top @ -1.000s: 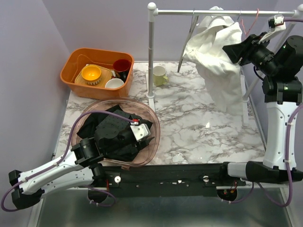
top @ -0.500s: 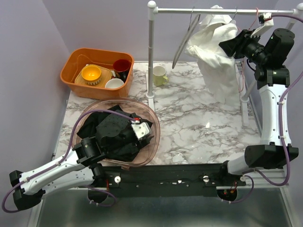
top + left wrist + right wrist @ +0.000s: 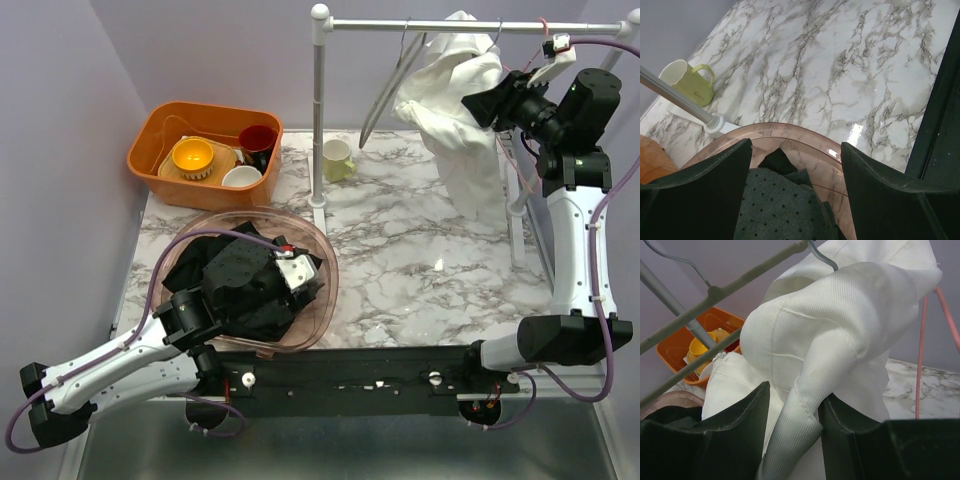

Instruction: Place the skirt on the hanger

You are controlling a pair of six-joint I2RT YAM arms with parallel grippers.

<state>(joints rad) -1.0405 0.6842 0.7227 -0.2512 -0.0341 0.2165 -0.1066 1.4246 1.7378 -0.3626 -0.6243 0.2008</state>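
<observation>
Right wrist view: my right gripper [image 3: 792, 405] pinches a thick fold of the white skirt [image 3: 840, 330], jaws narrowed onto it. Since a second ago that arm has moved downward. The skirt has gathered higher beneath the rail [image 3: 430, 24], right of the wire hanger [image 3: 384, 92]. Its twill weave looks stiff, in rounded folds. My left gripper [image 3: 795, 150] hangs wide open, holding nothing, over the pink bowl [image 3: 790, 129].

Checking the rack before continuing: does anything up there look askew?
The white skirt hangs bunched under the rail, not flat, with a fold pinched in the right gripper. The empty hanger beside it tilts.
</observation>
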